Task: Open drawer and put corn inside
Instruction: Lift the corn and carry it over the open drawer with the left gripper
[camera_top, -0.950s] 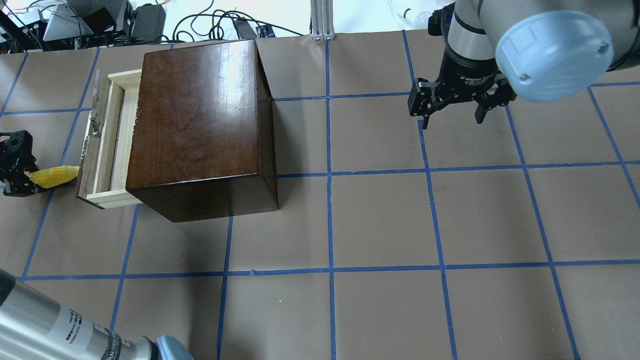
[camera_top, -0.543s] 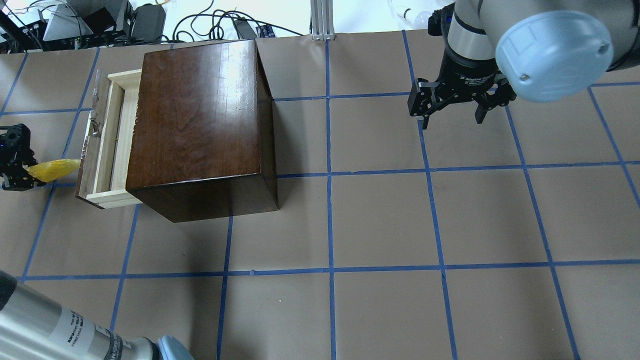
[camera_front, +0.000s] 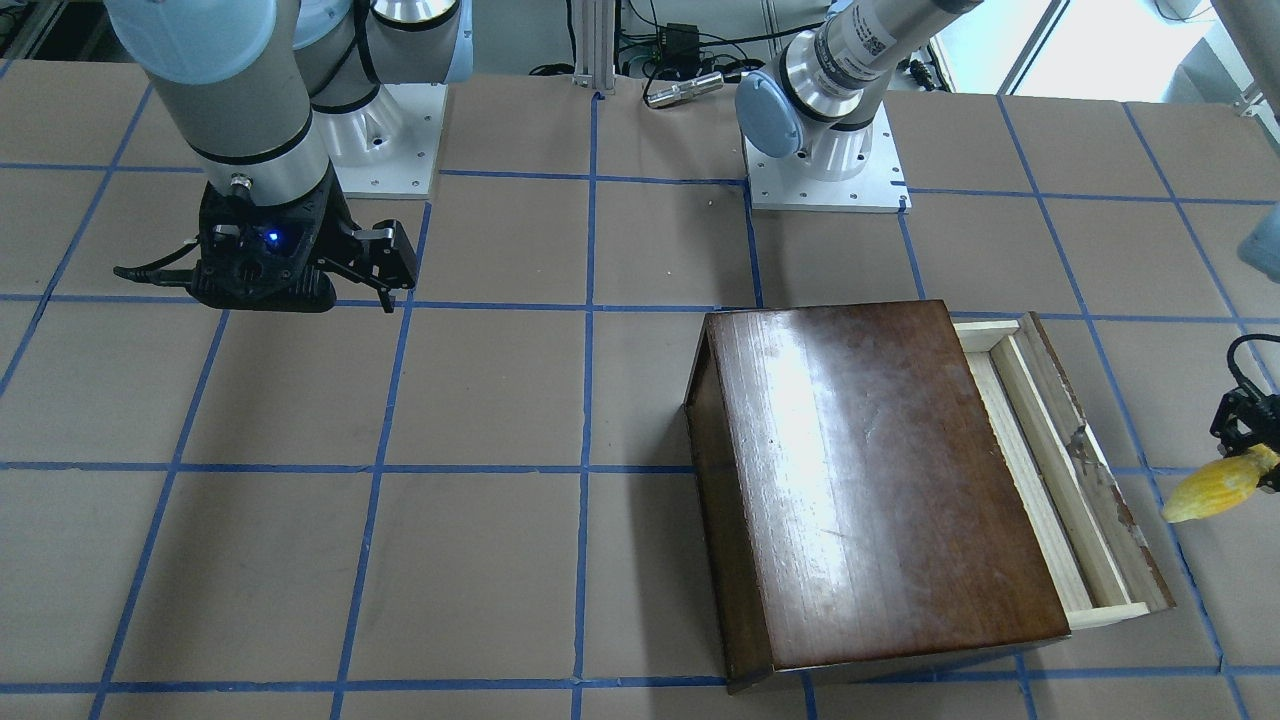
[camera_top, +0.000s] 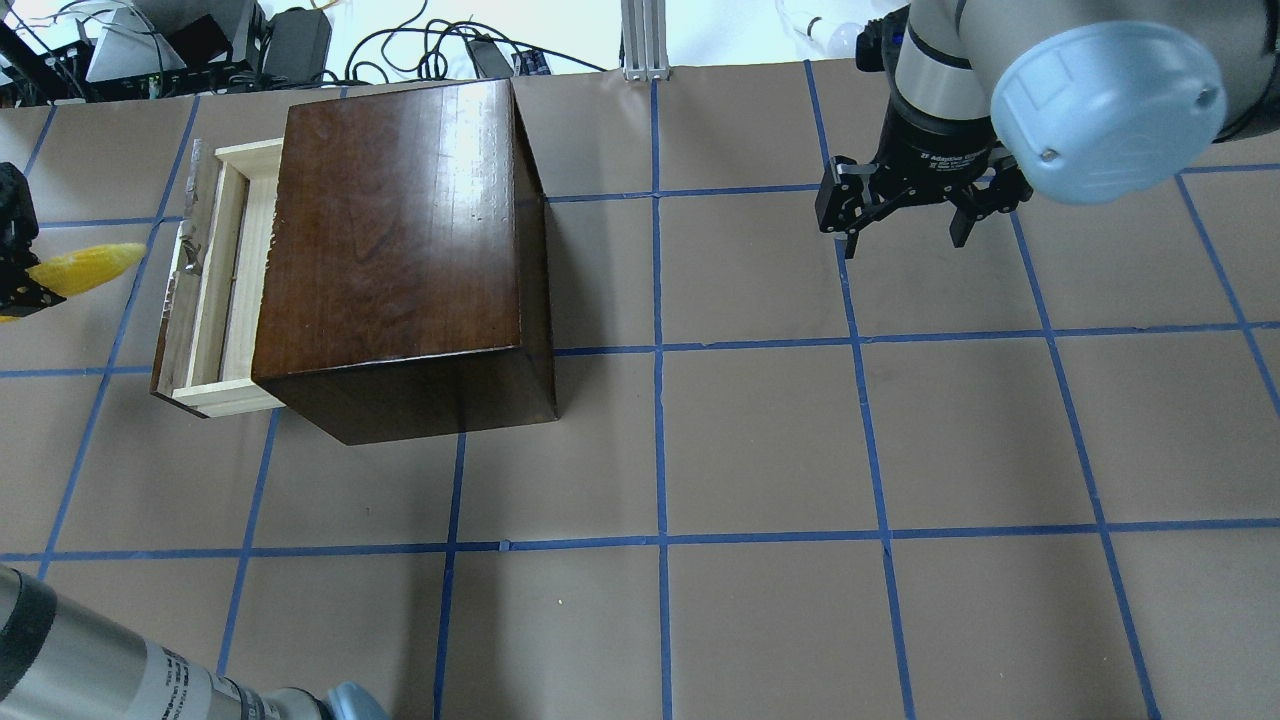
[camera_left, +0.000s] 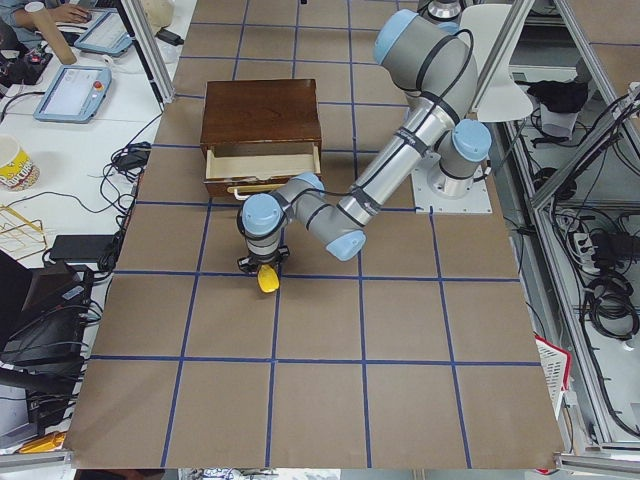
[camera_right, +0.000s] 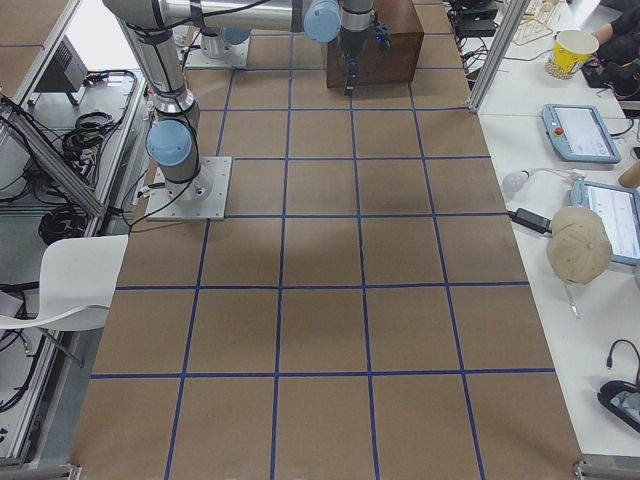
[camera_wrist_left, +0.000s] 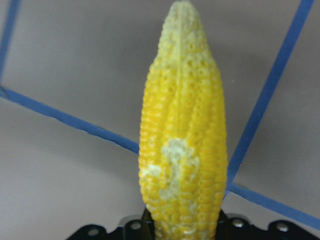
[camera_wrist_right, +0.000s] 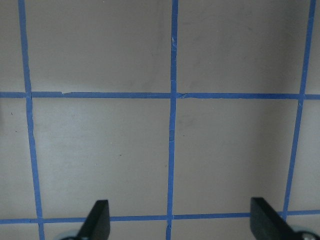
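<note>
Just ahead of the left gripper (camera_front: 1249, 462), clenched on the corn (camera_front: 1212, 490) — drawer (camera_front: 1092, 470) pulled open, not yet filled; remaining: carry over, lower, release

Bright even light, glare on the box (camera_top: 440, 170) (corn (camera_wrist_left: 185, 135) close-up soft).

The drawer (camera_top: 235, 290), pale wood inside with a scuffed dark front panel, stands partly pulled out of its glossy brown box (camera_top: 395, 220), its tray bare. The yellow, bumpy corn (camera_top: 85, 268) is gripped at its thick end by the left claw (camera_front: 1255, 452), just beside the drawer front, not touching it.
</note>
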